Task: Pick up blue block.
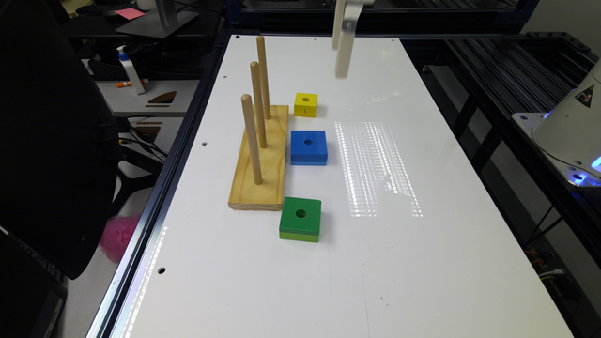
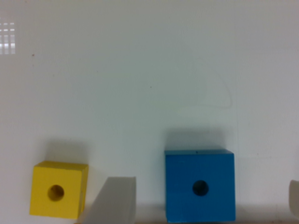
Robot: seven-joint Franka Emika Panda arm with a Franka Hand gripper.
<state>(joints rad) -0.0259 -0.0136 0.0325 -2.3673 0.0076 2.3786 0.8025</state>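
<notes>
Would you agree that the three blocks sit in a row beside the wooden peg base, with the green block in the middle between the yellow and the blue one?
Not quite: the exterior view shows the blue block in the middle. The yellow block and the green block lie at the two ends of the row beside the wooden peg base.

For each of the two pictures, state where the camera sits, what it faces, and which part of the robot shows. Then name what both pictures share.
Exterior view: raised at one end of the white table, looking down its length at the peg board and three blocks; the tool hangs above the far end.
Wrist view: on the arm, looking down; finger at the edge.
Shared: blue block, yellow block.
</notes>
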